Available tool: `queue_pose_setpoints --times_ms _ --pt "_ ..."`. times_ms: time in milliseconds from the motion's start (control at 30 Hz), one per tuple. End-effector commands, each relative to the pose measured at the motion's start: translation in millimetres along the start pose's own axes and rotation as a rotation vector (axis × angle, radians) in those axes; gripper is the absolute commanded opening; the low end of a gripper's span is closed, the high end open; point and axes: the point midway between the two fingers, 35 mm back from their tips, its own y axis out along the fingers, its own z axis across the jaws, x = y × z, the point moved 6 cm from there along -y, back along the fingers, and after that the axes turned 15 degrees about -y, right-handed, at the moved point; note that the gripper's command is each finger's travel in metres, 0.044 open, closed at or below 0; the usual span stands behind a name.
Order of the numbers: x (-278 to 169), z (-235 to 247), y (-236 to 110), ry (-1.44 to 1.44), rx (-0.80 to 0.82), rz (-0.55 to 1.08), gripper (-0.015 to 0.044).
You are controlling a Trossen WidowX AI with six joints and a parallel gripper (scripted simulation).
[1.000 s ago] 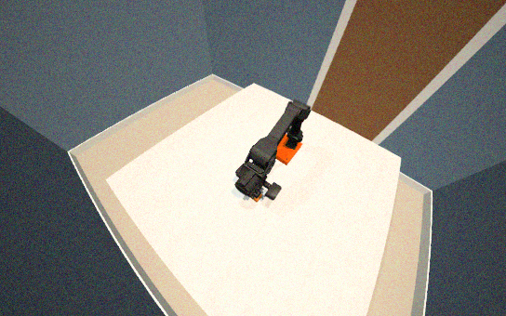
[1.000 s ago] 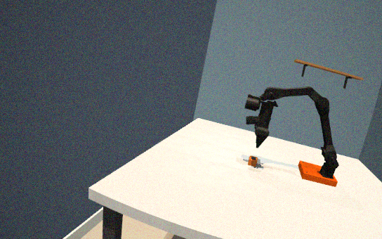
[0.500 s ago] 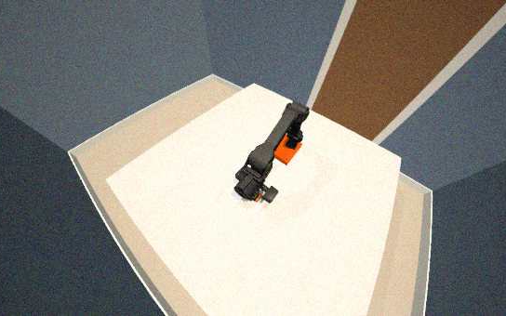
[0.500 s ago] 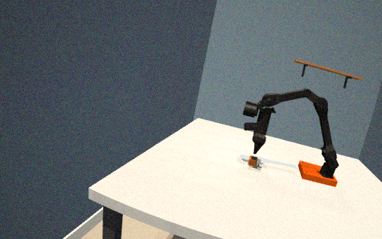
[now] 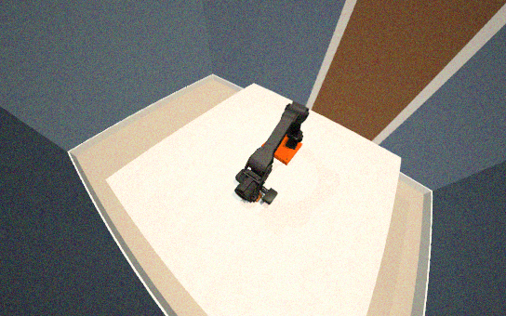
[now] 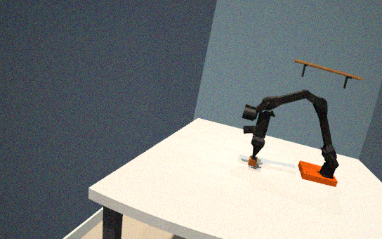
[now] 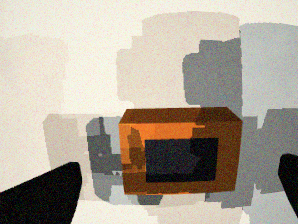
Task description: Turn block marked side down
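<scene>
One orange block (image 7: 180, 151), dark marked face up, long axis crosswise between one gripper's (image 6: 255, 155) spread, empty jaws.
</scene>
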Motion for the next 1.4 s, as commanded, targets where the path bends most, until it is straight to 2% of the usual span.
queue_pose_setpoints --times_ms 0,700,900,1367 --pt "-2.5 0.0 11.1 0.005 -0.003 0.019 0.044" --pt "-3.4 0.0 36.4 0.005 -0.003 0.019 0.044" --pt "-3.4 0.0 36.4 0.005 -0.003 0.019 0.0282" --pt "-3.4 0.0 36.4 0.005 -0.003 0.019 0.0189"
